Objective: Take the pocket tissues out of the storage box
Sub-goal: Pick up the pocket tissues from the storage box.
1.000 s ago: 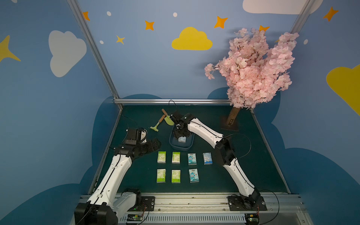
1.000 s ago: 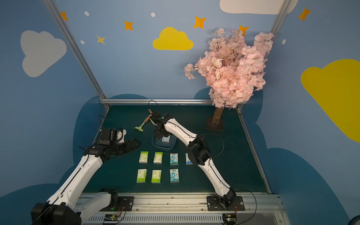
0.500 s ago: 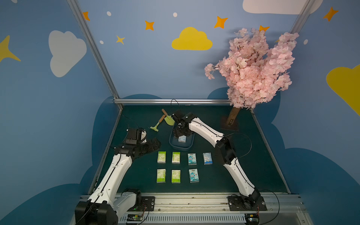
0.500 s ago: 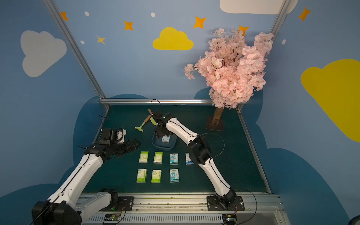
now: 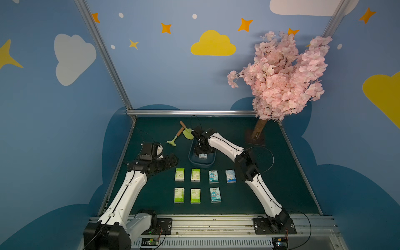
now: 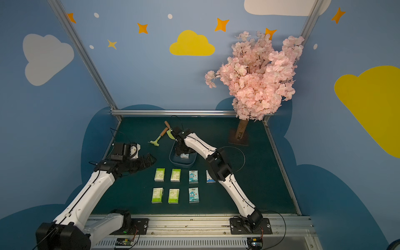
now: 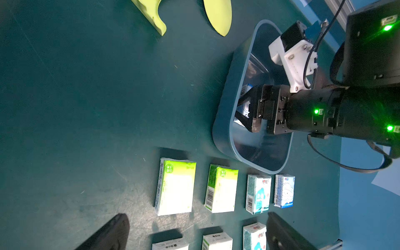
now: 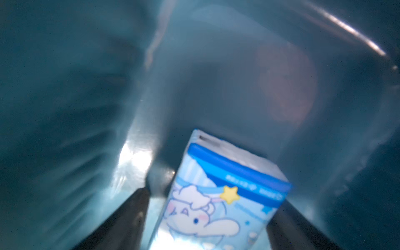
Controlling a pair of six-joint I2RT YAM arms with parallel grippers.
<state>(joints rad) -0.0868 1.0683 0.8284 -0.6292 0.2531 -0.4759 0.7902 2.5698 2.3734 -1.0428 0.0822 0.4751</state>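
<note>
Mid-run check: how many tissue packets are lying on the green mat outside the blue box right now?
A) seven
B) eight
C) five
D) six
A: seven packets lie on the mat, four in the row next to the storage box and three in the row nearer the arm bases, while the eighth packet sits inside the box.

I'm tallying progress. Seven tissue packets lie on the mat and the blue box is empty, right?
Not empty. Seven packets do lie on the mat, but the blue box holds one more, a light blue packet, seen in the right wrist view.
</note>
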